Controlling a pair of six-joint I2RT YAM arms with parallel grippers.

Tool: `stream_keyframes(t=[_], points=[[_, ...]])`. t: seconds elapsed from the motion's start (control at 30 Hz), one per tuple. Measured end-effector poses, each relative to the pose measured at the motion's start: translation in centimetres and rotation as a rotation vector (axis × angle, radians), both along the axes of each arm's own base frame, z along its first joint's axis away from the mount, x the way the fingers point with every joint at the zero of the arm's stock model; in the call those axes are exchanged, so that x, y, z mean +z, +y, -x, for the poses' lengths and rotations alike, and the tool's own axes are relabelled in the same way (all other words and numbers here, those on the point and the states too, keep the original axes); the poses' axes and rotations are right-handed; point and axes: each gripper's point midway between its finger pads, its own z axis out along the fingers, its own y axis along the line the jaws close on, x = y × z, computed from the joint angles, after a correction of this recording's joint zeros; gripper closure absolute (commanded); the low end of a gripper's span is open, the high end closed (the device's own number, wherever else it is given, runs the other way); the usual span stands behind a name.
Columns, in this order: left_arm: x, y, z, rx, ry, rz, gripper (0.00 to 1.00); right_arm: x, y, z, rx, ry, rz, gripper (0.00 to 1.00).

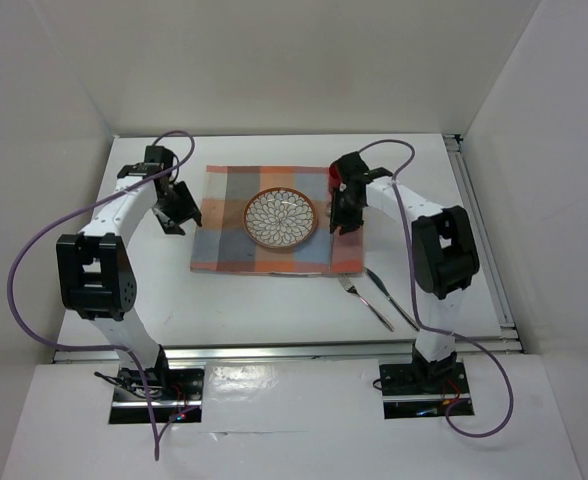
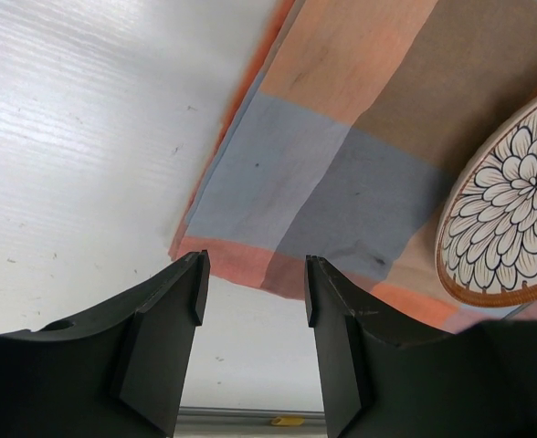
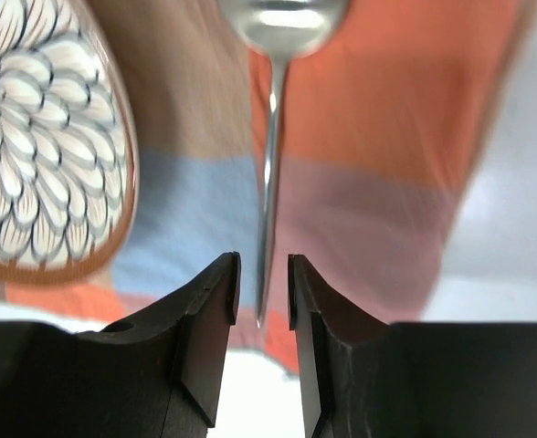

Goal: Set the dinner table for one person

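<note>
Silver rail (image 1: 274,352), plain white dinner table (image 1: 274,310)

White arms (image 1: 114,213) with black joints (image 1: 99,277), black fingers (image 2: 159,356) and purple cables (image 1: 179,134)

Top view, one moment. My right gripper (image 1: 346,222) points down over the right edge of the checked placemat (image 1: 229,225). The patterned plate (image 1: 281,218) sits just left of it, on the placemat, between my two grippers. A red object (image 1: 333,173) lies just beyond this gripper, partly hidden by the wrist; I cannot tell what it is. Fork (image 1: 366,303) and knife (image 1: 392,298) lie side by side on the bare dinner table (image 1: 274,310), nearer my base than the right gripper and slightly to its right, both off the placemat. My left gripper (image 1: 179,218) is above the table, the placemat's left edge just to its right. Jaw gaps are not readable from here.
</note>
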Motion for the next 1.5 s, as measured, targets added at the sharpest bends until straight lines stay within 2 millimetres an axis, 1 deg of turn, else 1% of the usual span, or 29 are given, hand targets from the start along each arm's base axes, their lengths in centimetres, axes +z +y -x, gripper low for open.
stream_keyframes(t=[0.07, 0.1, 0.13, 0.2, 0.23, 0.3, 0.33, 0.4, 0.53, 0.63, 0.7, 0.8, 0.9, 0.97, 1.0, 1.07, 1.13, 1.17, 1.23, 1.3, 1.47, 1.5], points=[[0.0, 0.0, 0.1, 0.0, 0.005, 0.0, 0.38, 1.1, -0.6, 1.0, -0.006, -0.019, 0.002, 0.61], [0.1, 0.0, 0.2, -0.001, 0.005, -0.001, 0.38, 1.8, -0.9, 1.6, -0.01, -0.032, 0.001, 0.59], [0.1, 0.0, 0.2, -0.001, 0.005, -0.001, 0.38, 2.6, -1.3, 2.5, -0.012, -0.047, -0.001, 0.55], [0.3, 0.0, 0.3, -0.003, 0.002, -0.003, 0.38, 4.2, -2.0, 4.4, -0.017, -0.078, -0.012, 0.41], [0.4, 0.0, 0.3, -0.003, 0.001, -0.003, 0.38, 4.6, -2.4, 5.6, -0.016, -0.086, -0.016, 0.31], [0.6, 0.1, 0.2, -0.006, -0.005, -0.005, 0.38, 5.2, -3.2, 7.8, -0.011, -0.094, -0.023, 0.27], [0.7, 0.1, 0.2, -0.012, -0.007, -0.007, 0.38, 5.1, -3.4, 8.9, -0.006, -0.088, -0.029, 0.27], [0.8, 0.1, 0.1, -0.02, -0.012, -0.01, 0.38, 4.0, -3.6, 11.0, 0.004, -0.046, -0.035, 0.26], [0.9, 0.1, 0.1, -0.021, -0.013, -0.01, 0.38, 0.9, -3.4, 14.6, 0.02, 0.069, -0.034, 0.26], [0.9, 0.1, 0.1, -0.022, -0.013, -0.009, 0.38, -0.5, -3.1, 16.6, 0.036, 0.137, -0.035, 0.27], [0.9, 0.1, 0.1, -0.022, -0.013, -0.008, 0.38, -1.3, -2.9, 17.2, 0.043, 0.168, -0.021, 0.27], [1.0, 0.1, 0.0, -0.022, -0.015, -0.008, 0.38, -2.5, -2.8, 17.7, 0.059, 0.205, 0.013, 0.3], [1.4, 0.0, -0.2, -0.023, -0.026, -0.007, 0.38, -3.3, -2.8, 18.1, 0.066, 0.23, 0.038, 0.35], [1.5, 0.0, -0.4, -0.024, -0.031, -0.004, 0.38, -3.5, -2.9, 18.0, 0.062, 0.233, 0.052, 0.38], [1.5, -0.1, -0.4, -0.025, -0.032, -0.001, 0.38, -3.6, -3.0, 18.0, 0.06, 0.234, 0.058, 0.45], [1.6, -0.1, -0.4, -0.026, -0.032, 0.0, 0.38, -3.7, -3.3, 18.0, 0.06, 0.239, 0.078, 0.57], [1.6, -0.1, -0.4, -0.026, -0.033, 0.0, 0.38, -3.9, -3.3, 18.0, 0.067, 0.244, 0.088, 0.72], [1.6, -0.1, -0.4, -0.026, -0.033, 0.0, 0.38, -4.2, -3.1, 18.2, 0.081, 0.248, 0.093, 0.75], [1.6, -0.1, -0.4, -0.026, -0.034, -0.001, 0.38, -4.8, -2.8, 18.8, 0.106, 0.274, 0.104, 0.75], [1.7, -0.1, -0.5, -0.025, -0.035, 0.0, 0.38, -4.8, -2.6, 19.2, 0.138, 0.281, 0.111, 0.75], [2.1, -0.1, -0.7, -0.025, -0.046, -0.001, 0.38, -4.7, -2.6, 20.2, 0.177, 0.31, 0.126, 0.68], [2.2, -0.1, -0.8, -0.025, -0.047, -0.001, 0.38, -4.6, -2.7, 20.2, 0.18, 0.313, 0.131, 0.64]])
